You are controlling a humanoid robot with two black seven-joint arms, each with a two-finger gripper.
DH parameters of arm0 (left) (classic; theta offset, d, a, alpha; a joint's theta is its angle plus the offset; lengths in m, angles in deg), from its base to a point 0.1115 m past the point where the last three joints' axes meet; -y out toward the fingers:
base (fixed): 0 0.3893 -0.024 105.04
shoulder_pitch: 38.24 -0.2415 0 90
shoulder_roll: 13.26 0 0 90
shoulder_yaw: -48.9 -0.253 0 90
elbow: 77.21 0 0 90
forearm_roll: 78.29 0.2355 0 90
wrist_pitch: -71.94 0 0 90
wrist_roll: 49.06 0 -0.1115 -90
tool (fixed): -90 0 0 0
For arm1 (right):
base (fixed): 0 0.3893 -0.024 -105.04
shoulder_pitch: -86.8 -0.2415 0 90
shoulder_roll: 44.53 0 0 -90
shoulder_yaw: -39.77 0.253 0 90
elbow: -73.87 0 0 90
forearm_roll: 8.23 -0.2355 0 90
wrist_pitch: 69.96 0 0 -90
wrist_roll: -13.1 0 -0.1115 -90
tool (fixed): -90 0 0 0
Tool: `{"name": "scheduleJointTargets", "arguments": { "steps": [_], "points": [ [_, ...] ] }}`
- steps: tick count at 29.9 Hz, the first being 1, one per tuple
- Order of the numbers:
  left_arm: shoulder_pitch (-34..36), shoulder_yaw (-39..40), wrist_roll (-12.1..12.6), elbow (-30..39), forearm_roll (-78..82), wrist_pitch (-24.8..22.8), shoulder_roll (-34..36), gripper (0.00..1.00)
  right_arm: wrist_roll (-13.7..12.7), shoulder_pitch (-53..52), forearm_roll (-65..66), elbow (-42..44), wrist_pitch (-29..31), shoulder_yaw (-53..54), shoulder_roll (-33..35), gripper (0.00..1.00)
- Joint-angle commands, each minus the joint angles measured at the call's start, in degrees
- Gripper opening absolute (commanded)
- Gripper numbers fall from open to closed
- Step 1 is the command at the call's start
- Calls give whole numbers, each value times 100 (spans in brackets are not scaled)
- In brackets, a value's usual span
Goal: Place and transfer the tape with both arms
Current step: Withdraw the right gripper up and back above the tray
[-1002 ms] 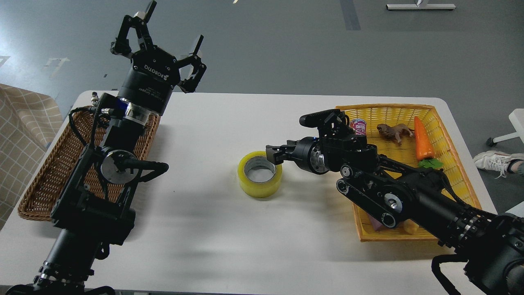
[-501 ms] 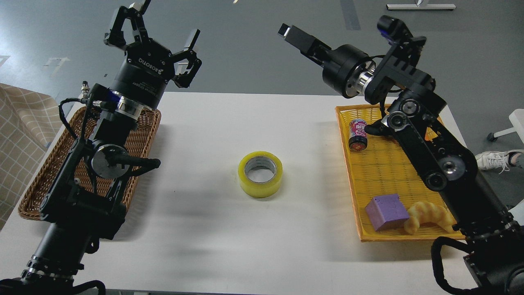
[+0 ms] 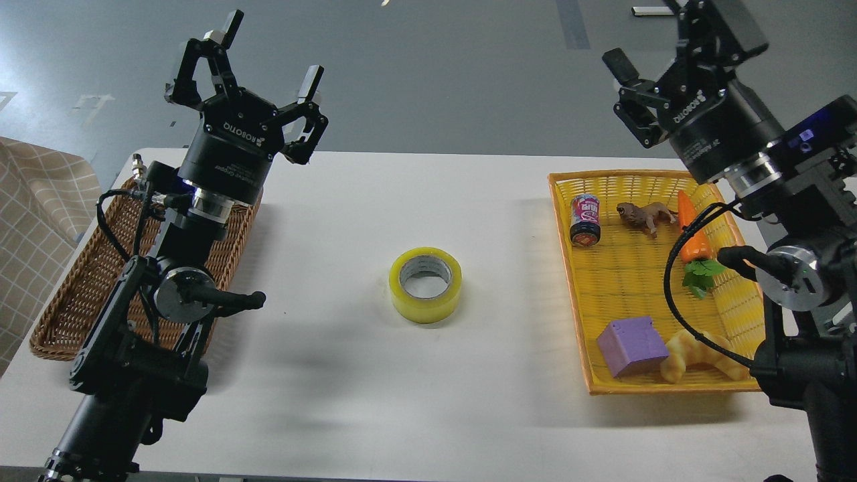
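Observation:
The yellow tape roll [image 3: 426,284] lies flat on the white table [image 3: 375,402] near its middle, hole up, with nothing touching it. My left gripper [image 3: 271,53] is raised above the table's far-left corner, fingers spread wide and empty, well left of and behind the tape. My right gripper [image 3: 653,47] is raised high at the top right, above the yellow basket's far side, open and empty. One of its fingers reaches the frame's top edge.
A brown wicker basket [image 3: 73,294] sits at the left under my left arm. A yellow basket [image 3: 569,281] at the right holds a small can [image 3: 584,219], a toy lion [image 3: 644,215], a carrot [image 3: 691,231], a purple cube [image 3: 631,346] and a croissant toy [image 3: 693,356].
My right gripper let go of the tape's rim, then swung up and back to the right, high over the yellow basket. The tape stayed put. The left arm barely shifted.

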Motion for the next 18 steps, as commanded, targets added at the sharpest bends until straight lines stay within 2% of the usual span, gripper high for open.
{"name": "scheduleJointTargets", "arguments": {
  "steps": [1, 4, 6, 9, 11, 12, 14, 15, 18],
  "points": [
    [-66, 36, -22, 68, 44, 454, -13, 98, 6, 80, -448, -36, 228, 156, 4, 100],
    [-66, -7, -31, 95, 193, 877, -13, 98, 6, 89, -448, -28, 229, 174, 4, 100],
    [-57, -16, -22, 139, 579, 949, 66, 98, 6, 98, -448, -28, 229, 174, 4, 100],
    [-31, -34, 48, 262, 1571, 1124, 206, 98, 6, 142, -448, -28, 229, 174, 4, 100],
    [-39, -60, 83, 551, 2693, 1527, 504, 98, 5, 229, -439, -1, 229, 183, 4, 100],
    [-40, -104, 101, 613, 2925, 1572, 584, 98, 6, 264, -439, -1, 229, 183, 4, 100],
    [-40, -593, 197, 710, 3636, 1564, 1048, 98, 6, 335, -439, 25, 220, 183, 4, 100],
    [-40, -596, 198, 710, 3639, 1564, 1050, 98, 6, 335, -439, 25, 220, 183, 4, 100],
    [-22, -1341, 285, 780, 4715, 1678, 1471, 98, -3, 405, -431, 17, 220, 174, 4, 100]
  ]
}}
